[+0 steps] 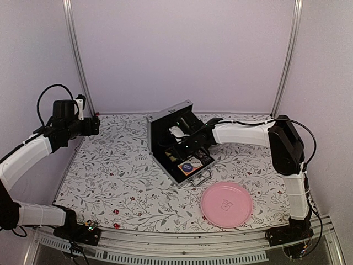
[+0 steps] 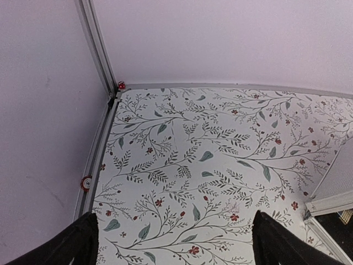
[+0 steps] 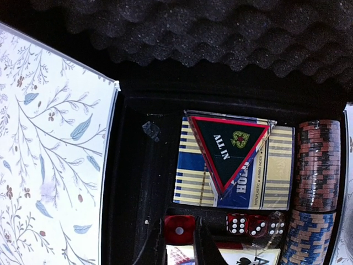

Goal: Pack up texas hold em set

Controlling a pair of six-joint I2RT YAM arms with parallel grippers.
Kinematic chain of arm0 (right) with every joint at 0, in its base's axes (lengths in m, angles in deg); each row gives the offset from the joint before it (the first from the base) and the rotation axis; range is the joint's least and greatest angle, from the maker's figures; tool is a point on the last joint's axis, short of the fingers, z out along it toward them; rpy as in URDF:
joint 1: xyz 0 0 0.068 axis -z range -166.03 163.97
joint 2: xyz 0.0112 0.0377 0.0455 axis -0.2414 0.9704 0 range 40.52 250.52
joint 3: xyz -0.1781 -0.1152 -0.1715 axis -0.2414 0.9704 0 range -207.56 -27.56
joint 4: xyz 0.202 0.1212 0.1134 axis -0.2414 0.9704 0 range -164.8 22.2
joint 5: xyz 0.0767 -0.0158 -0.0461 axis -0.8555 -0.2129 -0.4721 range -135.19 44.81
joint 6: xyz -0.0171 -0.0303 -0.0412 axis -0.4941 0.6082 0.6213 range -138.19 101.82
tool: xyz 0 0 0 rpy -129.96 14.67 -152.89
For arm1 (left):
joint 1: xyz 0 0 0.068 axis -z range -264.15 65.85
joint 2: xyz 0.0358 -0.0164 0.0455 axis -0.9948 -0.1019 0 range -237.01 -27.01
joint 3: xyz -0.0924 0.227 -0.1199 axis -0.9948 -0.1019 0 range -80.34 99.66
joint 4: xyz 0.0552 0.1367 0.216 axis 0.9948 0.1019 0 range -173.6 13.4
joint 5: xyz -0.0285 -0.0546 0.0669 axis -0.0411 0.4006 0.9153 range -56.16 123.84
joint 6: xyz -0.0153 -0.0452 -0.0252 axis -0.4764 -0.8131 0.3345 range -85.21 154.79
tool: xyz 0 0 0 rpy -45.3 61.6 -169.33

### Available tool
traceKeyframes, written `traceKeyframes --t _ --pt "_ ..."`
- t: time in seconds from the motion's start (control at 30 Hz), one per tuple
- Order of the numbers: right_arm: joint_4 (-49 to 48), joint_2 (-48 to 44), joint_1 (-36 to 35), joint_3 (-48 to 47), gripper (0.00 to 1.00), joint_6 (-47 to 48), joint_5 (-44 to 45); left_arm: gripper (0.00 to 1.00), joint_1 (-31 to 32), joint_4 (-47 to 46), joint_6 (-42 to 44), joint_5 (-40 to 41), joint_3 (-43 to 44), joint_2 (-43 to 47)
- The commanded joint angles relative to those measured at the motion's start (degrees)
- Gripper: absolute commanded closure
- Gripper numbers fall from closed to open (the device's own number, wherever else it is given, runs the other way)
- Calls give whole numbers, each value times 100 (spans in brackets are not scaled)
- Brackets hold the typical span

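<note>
The silver briefcase [image 1: 165, 118] stands open mid-table with its lid up. My right gripper [image 1: 185, 144] reaches into it. In the right wrist view the gripper [image 3: 180, 243] is shut on a red die [image 3: 180, 229], one finger on each side, over the black lining. Three more red dice [image 3: 256, 225] lie in a slot beside it. A blue card deck [image 3: 193, 171] carries a black "ALL IN" triangle [image 3: 231, 146]. Chip stacks [image 3: 319, 165] fill the right side. My left gripper [image 2: 179, 251] is open and empty above the floral cloth at the far left [image 1: 95, 126].
A pink plate [image 1: 226, 204] lies at the near right. Loose red dice lie near the front left [image 1: 116, 211] and one sits in the far left corner [image 2: 121, 85]. A red chip [image 2: 86, 183] rests by the left rail. White walls enclose the table.
</note>
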Motion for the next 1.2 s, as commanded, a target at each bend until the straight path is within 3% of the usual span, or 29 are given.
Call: traceKeyframes --t 0.0,0.77,1.17 --pt "276 -203 40 56 97 -45 329 3 51 -64 35 -54 -30 12" --pt "716 231 86 -246 96 -106 532 3 50 -62 46 -58 -37 24" --pt "760 282 85 -304 80 -111 546 3 55 -64 53 -50 -29 33"
